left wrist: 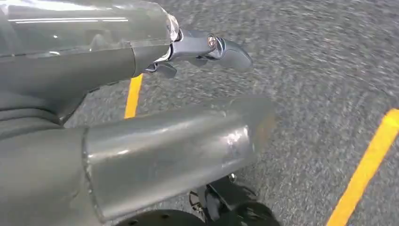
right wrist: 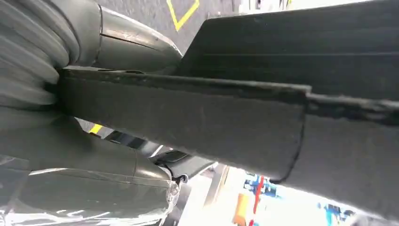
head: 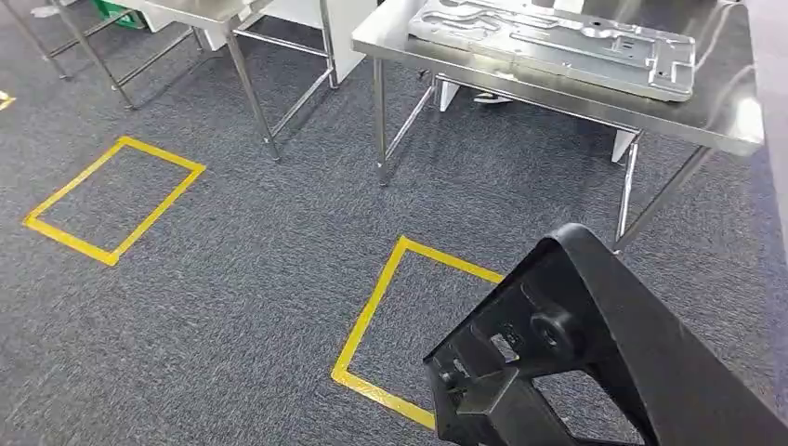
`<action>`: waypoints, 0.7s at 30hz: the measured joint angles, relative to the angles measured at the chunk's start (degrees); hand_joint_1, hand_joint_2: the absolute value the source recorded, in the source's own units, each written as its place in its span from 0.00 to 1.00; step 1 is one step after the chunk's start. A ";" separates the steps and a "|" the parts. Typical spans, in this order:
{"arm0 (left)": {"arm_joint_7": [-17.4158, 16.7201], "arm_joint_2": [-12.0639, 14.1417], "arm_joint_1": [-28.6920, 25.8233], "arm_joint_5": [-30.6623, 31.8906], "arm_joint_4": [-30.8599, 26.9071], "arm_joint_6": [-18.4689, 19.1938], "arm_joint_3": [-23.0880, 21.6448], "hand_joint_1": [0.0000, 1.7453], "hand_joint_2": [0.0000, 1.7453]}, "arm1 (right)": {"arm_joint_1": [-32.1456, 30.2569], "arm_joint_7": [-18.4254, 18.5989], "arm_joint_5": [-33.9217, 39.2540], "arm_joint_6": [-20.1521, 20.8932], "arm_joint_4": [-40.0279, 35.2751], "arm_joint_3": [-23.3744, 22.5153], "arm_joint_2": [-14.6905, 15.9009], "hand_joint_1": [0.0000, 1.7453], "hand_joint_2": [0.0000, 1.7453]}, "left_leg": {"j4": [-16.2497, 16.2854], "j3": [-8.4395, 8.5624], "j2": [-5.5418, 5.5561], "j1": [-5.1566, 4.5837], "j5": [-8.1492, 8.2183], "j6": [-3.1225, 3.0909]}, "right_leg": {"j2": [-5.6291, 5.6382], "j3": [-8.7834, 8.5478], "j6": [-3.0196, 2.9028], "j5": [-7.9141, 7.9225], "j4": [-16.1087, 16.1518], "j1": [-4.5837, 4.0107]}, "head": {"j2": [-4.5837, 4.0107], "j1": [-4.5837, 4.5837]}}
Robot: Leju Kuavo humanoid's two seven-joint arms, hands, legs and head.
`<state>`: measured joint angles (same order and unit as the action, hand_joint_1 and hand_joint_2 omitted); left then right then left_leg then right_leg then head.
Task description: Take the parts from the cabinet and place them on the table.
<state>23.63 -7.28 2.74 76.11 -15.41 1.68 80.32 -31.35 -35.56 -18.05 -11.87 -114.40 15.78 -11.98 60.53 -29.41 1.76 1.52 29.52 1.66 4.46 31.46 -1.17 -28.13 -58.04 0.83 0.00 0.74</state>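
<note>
- Leftmost, the left hand (left wrist: pixel 155 141) hangs over grey carpet (head: pixel 232 279) with nothing in it, its fingers (left wrist: pixel 207 47) spread apart.
- Yellow tape squares (head: pixel 111 200) mark the floor.
- Ahead, a steel counter (head: pixel 734 116) carries a flat metal plate (head: pixel 558 42).
- At right, the right hand (right wrist: pixel 94 155) grips a black plastic part (head: pixel 576 353), held above the carpet, short of the counter.
</note>
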 joint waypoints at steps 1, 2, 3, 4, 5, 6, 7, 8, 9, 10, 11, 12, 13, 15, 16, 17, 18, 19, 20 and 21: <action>-0.02 0.00 -0.03 0.00 0.00 -0.02 -0.02 0.00 0.00 | 0.06 0.00 0.04 0.00 0.00 0.07 0.00 1.00 1.00 | -1.64 0.66 3.00 0.03 1.12 -0.05 | 0.60 0.37 0.42 -0.08 -0.38 -0.26 | -0.02 0.00; -0.02 0.00 -0.04 0.00 0.00 -0.04 -0.02 0.00 0.00 | 0.20 0.02 0.07 0.00 -0.02 0.18 0.02 1.00 1.00 | -2.26 0.62 2.80 0.02 1.08 -0.47 | 1.46 0.95 0.87 0.06 -0.82 -0.22 | 0.00 0.00; -0.11 0.00 -0.06 0.02 0.00 -0.04 -0.02 0.00 0.00 | 0.11 0.04 0.07 0.00 -0.02 0.28 0.02 1.00 1.00 | -2.07 0.35 2.23 -0.17 0.99 -0.66 | 1.81 1.25 1.30 0.32 -0.70 -0.01 | 0.00 -0.11; -0.11 0.00 0.08 0.02 0.00 -0.07 0.00 0.00 0.00 | 0.02 0.09 0.07 0.00 0.00 0.28 0.04 1.00 1.00 | -1.93 0.45 1.73 -0.39 0.97 -1.10 | 2.51 1.43 1.72 0.59 -0.40 -0.03 | 0.00 -0.04; -0.09 0.00 0.25 0.02 0.00 -0.07 0.00 0.00 0.00 | -0.01 0.22 0.02 -0.13 0.00 0.28 0.09 1.00 1.00 | -2.17 0.44 1.11 -0.37 0.62 -1.60 | 3.07 1.66 2.21 0.90 -0.32 0.01 | 0.00 -0.11; -0.07 -0.13 0.39 0.07 0.00 -0.07 0.00 0.00 0.00 | -0.01 0.35 -0.20 -0.55 0.00 0.28 0.13 1.00 1.00 | -2.71 0.41 0.40 0.14 0.13 -2.33 | 2.30 1.86 2.29 0.46 -0.83 0.14 | 0.00 -0.13; 0.07 -0.09 0.37 0.09 0.00 -0.02 -0.02 0.00 0.00 | 0.01 0.61 -0.77 -0.94 -0.02 0.33 0.15 1.00 1.00 | -2.93 0.39 0.00 0.03 -0.03 -2.64 | -0.91 2.65 2.39 -1.07 -2.54 -0.22 | 0.00 -0.48; 0.22 -0.09 0.31 0.09 0.00 0.09 0.00 0.00 0.00 | 0.16 1.09 -1.80 -1.55 0.00 0.37 0.17 1.00 1.00 | -2.95 0.23 -0.72 -0.13 -0.03 -2.97 | -2.63 4.40 2.56 -3.48 -6.13 -0.23 | 0.00 -0.81; 0.37 -0.09 0.22 0.09 0.00 0.20 0.00 0.00 0.00 | 0.21 1.49 -2.56 -2.12 0.00 0.44 0.17 1.00 1.00 | -2.93 0.11 -1.19 -0.32 0.00 -3.04 | -3.49 6.43 2.70 -5.64 -10.54 -0.11 | 0.00 -0.76; 0.50 -0.07 0.11 0.09 0.00 0.35 0.00 0.00 0.00 | 0.19 1.81 -3.04 -2.56 0.07 0.50 0.20 1.00 1.00 | -2.94 0.01 -1.71 -0.47 0.04 -3.08 | -3.90 8.33 2.80 -7.19 -14.62 -0.03 | 0.00 -0.79; 0.57 0.00 0.03 0.09 0.00 0.42 0.00 0.00 0.00 | 0.15 1.92 -3.15 -2.78 0.15 0.59 0.24 1.00 1.00 | -2.93 -0.03 -2.17 -0.57 0.17 -3.24 | -4.06 9.58 2.85 -7.64 -17.33 -0.03 | 0.00 -0.76; 0.59 0.04 0.03 0.09 0.00 0.42 0.00 0.00 0.00 | 0.15 2.05 -3.21 -2.97 0.20 0.76 0.28 1.00 1.00 | -2.93 0.02 -2.50 -0.64 0.38 -3.25 | -4.17 9.30 2.80 -6.52 -16.98 -0.04 | 0.00 -0.81; 0.59 0.04 0.08 0.09 0.00 0.44 0.00 0.00 0.00 | 0.14 2.05 -3.26 -2.99 0.20 0.83 0.31 1.00 1.00 | -2.93 0.09 -2.68 -0.71 0.49 -3.21 | -4.19 7.81 2.61 -4.50 -14.25 -0.06 | 0.00 -0.79; 0.61 0.04 0.20 0.09 0.00 0.46 0.00 0.00 0.00 | 0.15 2.05 -3.45 -3.02 0.20 0.98 0.33 1.00 1.00 | -2.96 0.76 -2.84 -0.92 0.83 -3.12 | -4.35 2.42 1.69 -0.05 -4.75 -0.31 | 0.00 -0.79; 0.61 -0.02 0.22 0.09 0.00 0.59 0.00 0.00 0.00 | 0.22 2.05 -3.56 -3.04 0.17 1.09 0.33 1.00 1.00 | -2.99 1.03 -2.99 -0.82 0.96 -3.06 | -4.89 0.43 0.96 -0.09 -0.98 -0.74 | 0.00 -0.81; 0.63 -0.13 0.27 0.09 0.02 0.59 0.00 0.00 0.00 | 0.32 2.08 -3.59 -3.04 0.17 1.16 0.35 1.00 1.00 | -2.81 0.99 -3.00 -1.21 1.26 -2.58 | -5.25 -0.06 0.72 -0.87 -0.05 -0.93 | -0.02 -0.74; 0.63 -0.11 0.24 0.09 0.02 0.59 0.00 0.00 0.00 | 0.28 2.03 -3.61 -3.10 0.15 1.22 0.35 1.00 1.00 | -2.94 1.00 -3.06 -1.01 1.32 -2.24 | -5.18 -0.01 0.69 -0.90 -0.16 -1.09 | 0.00 -0.79; 0.63 -0.09 0.24 0.09 0.02 0.59 0.00 0.00 0.00 | 0.25 2.03 -3.61 -3.13 0.15 1.22 0.35 1.00 1.00 | -3.08 1.13 -3.16 -0.86 1.40 -1.94 | -5.05 0.00 0.49 -1.03 -0.19 -1.21 | 0.00 -0.72; 0.63 -0.09 0.33 0.09 0.02 0.59 0.00 0.00 0.00 | 0.15 2.08 -3.61 -3.13 0.15 1.22 0.35 1.00 1.00 | -3.35 1.39 -3.30 -0.86 1.47 -1.63 | -4.90 -0.01 0.28 -1.10 0.03 -1.25 | 0.00 -0.85; 0.66 -0.02 0.52 0.09 0.02 0.59 0.00 0.00 0.00 | 0.16 2.08 -3.61 -3.15 0.13 1.27 0.35 1.00 1.00 | -3.26 1.84 -3.28 -1.11 1.83 -1.20 | -4.66 -0.93 0.05 -0.85 1.05 -0.40 | 0.00 -0.63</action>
<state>24.28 -7.30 3.26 76.19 -15.39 2.27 80.32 -31.19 -33.48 -21.66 -15.02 -114.27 17.05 -11.63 57.28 -27.56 -1.52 0.41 31.35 0.46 -0.20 30.53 -1.12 -28.97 -56.99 0.43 0.00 0.11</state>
